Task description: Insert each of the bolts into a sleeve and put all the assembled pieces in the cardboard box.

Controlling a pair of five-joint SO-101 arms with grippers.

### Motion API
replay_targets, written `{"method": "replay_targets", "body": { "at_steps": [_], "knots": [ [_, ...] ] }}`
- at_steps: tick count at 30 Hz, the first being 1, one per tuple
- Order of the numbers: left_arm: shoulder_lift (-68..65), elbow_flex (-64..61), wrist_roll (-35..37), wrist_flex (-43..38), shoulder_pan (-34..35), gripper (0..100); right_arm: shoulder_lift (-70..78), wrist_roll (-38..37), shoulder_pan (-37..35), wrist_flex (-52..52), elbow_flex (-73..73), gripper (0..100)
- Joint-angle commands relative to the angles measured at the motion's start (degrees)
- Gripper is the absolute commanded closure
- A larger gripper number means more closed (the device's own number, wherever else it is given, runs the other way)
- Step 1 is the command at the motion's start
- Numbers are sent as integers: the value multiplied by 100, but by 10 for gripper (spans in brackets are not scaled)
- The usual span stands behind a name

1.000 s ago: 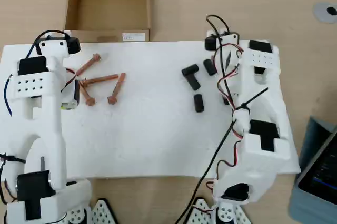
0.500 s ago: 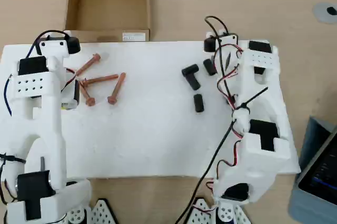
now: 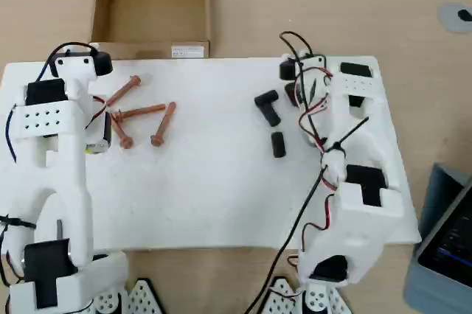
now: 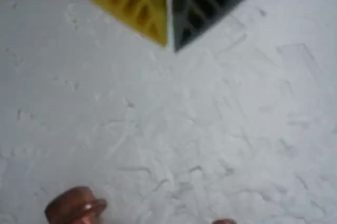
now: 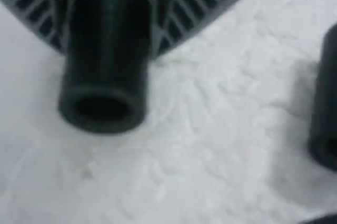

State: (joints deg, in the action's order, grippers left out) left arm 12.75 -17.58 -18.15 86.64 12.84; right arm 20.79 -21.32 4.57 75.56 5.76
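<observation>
Several copper-coloured bolts (image 3: 140,112) lie loose on the white foam sheet (image 3: 214,189), beside my left gripper (image 3: 101,135). In the left wrist view that gripper (image 4: 169,42) is shut and holds nothing, hovering above the foam with a bolt head (image 4: 76,208) close by. My right gripper (image 3: 295,89) is over a black sleeve (image 5: 105,77) lying on the foam, with a finger pressed against each side of it (image 5: 113,50). Two sleeves (image 3: 267,107) lie in an L just to its left and a third (image 3: 278,144) nearer the arm bases. The cardboard box (image 3: 208,12) stands open behind the foam.
Another sleeve (image 5: 324,113) lies a short way from the gripped one. Black and red cables (image 3: 313,119) hang along the right arm. A blue-grey container (image 3: 446,248) stands off the foam at the right, and a grey disc (image 3: 456,15) lies on the wooden table.
The right arm has moved slightly left, bringing its gripper over the far sleeve. The left arm, the bolts and the other sleeves have stayed put.
</observation>
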Motion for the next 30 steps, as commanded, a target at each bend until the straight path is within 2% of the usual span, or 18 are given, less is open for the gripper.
{"method": "replay_targets", "body": {
  "at_steps": [1, 8, 19, 26, 30],
  "knots": [
    [22, 229, -35, 18, 35, 993, 224, -26, -75, -44, 48, 987],
    [48, 229, -35, 26, 9, 994, -154, 9, -101, 440, -435, 987],
    [75, 273, 0, 255, 53, 996, -2088, -18, -92, 1837, -1165, 987],
    [75, 281, 413, 615, 53, 996, -3345, 18, -48, 2673, -1121, 987],
    [75, 316, 422, 703, -44, 996, -4189, 281, 57, 2690, -620, 987]
  ]
}}
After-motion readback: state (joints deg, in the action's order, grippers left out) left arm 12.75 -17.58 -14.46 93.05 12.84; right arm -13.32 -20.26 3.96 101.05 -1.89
